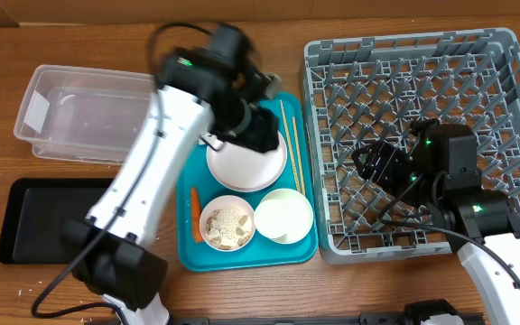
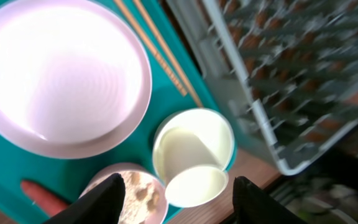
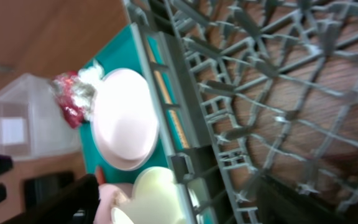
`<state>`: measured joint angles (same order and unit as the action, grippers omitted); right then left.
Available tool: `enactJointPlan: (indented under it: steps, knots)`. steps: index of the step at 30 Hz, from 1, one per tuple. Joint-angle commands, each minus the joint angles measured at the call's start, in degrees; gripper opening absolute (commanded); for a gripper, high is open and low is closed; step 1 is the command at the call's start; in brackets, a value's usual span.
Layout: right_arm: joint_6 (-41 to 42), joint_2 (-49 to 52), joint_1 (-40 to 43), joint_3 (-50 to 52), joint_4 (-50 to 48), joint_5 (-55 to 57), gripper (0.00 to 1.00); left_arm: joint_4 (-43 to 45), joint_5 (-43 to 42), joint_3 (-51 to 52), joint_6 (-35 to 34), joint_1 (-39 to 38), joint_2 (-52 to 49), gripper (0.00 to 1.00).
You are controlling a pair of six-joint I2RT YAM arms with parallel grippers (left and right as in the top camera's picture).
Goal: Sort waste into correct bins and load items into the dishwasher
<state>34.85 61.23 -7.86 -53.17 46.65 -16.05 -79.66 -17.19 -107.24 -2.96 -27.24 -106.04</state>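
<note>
Here, the left gripper (image 2: 174, 202) is held above the teal tray (image 1: 188, 257), over the white plate (image 1: 246, 162), with its fingers spread apart (nothing is held between them). On the teal tray, chopsticks (image 1: 292, 144), a carrot piece (image 1: 195, 212), a bowl (image 1: 204, 226) of crumbly scraps (image 1: 227, 226) and a second bowl (image 1: 307, 212) are seen. A red wrapper (image 3: 70, 102) and white paper (image 3: 92, 73) are set at its far end. The grey dish rack (image 1: 422, 108) is placed right of the teal tray, and the right gripper (image 3: 179, 202) is held over it, fingers apart. The clear tub (image 1: 79, 113) and black tray (image 1: 39, 221) are kept left of the teal tray.
</note>
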Motion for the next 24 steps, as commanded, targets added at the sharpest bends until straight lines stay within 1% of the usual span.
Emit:
enactJointPlan:
  steps: [1, 2, 4, 7, 12, 19, 24]
  knots:
    - [0.13, -0.70, 0.22, -1.36, 0.96, 4.52, 0.97, -0.07, 13.92, 4.57, -5.73, -4.37, 1.31, 0.58]
    - [0.11, -0.70, 0.22, -1.36, 1.49, 4.72, 1.00, -0.07, 15.98, 5.99, -7.54, -5.18, 1.31, 0.58]
    - [0.11, -0.70, 0.24, -1.36, 2.49, 5.22, 1.00, 0.31, 18.43, 8.68, -9.97, -5.81, 1.31, 0.56]
    - [0.11, -0.70, 0.24, -1.33, 3.34, 6.21, 1.00, 2.12, 14.82, 12.31, -9.55, -5.73, 1.31, 0.51]
    - [0.13, -0.70, 0.22, -1.33, 3.41, 6.16, 1.00, 6.25, 4.59, 18.18, -4.39, -6.08, 1.31, 0.49]
    - [0.13, -0.70, 0.22, -1.33, 3.43, 6.16, 1.00, 10.62, 4.07, 23.67, -4.35, -6.27, 1.31, 0.48]
    - [0.13, -0.70, 0.22, -1.33, 3.43, 6.14, 1.00, 15.39, 2.64, 27.93, -4.59, -6.40, 1.31, 0.44]
